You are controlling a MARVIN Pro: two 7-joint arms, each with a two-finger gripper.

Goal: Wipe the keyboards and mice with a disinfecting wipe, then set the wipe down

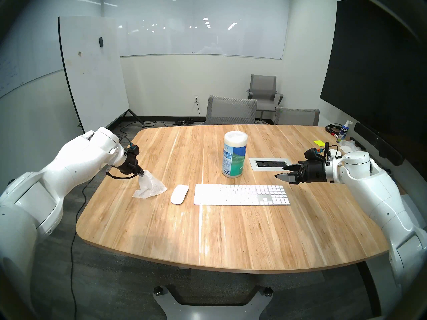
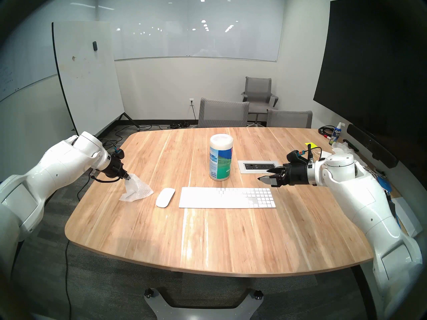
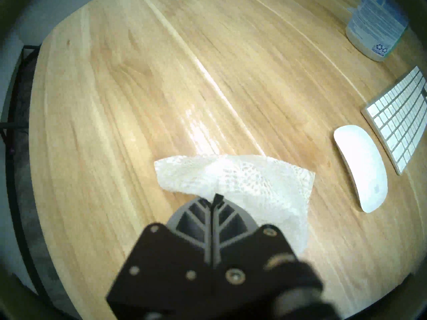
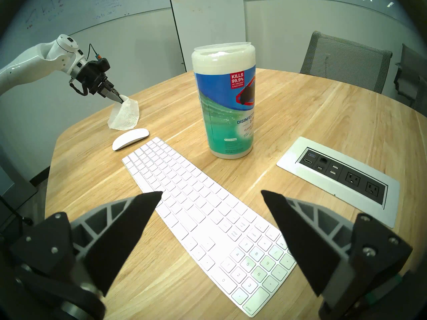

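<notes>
Nearest the head camera, at the lower middle of the frame, lies the bare front of the one wooden table (image 1: 231,238). Counted on it: one keyboard (image 1: 242,195), one mouse (image 1: 179,194), one wipe (image 1: 150,185), one wipe canister (image 1: 234,154) and one inset power panel (image 1: 269,164). At the far right edge stand one spray bottle (image 1: 343,132), one yellow sticky note (image 1: 318,142) and some crumpled tissue (image 1: 350,146). Three grey chairs sit behind the table. Just left of centre, the wipe is a thin white sheet with a netted, semi-sheer texture; its top corner is pinched up into a peak and its lower edge drapes onto the wood, near the mouse but apart from it. On that peak the left gripper (image 1: 143,173) has its jaws clamped together, pointing steeply down. At the right of the frame the right gripper (image 1: 282,171) hovers above the keyboard's number-pad end with its jaws spread wide and nothing between them. Slim and white, the keyboard lies flat at centre, the oval mouse just beside its left end.
</notes>
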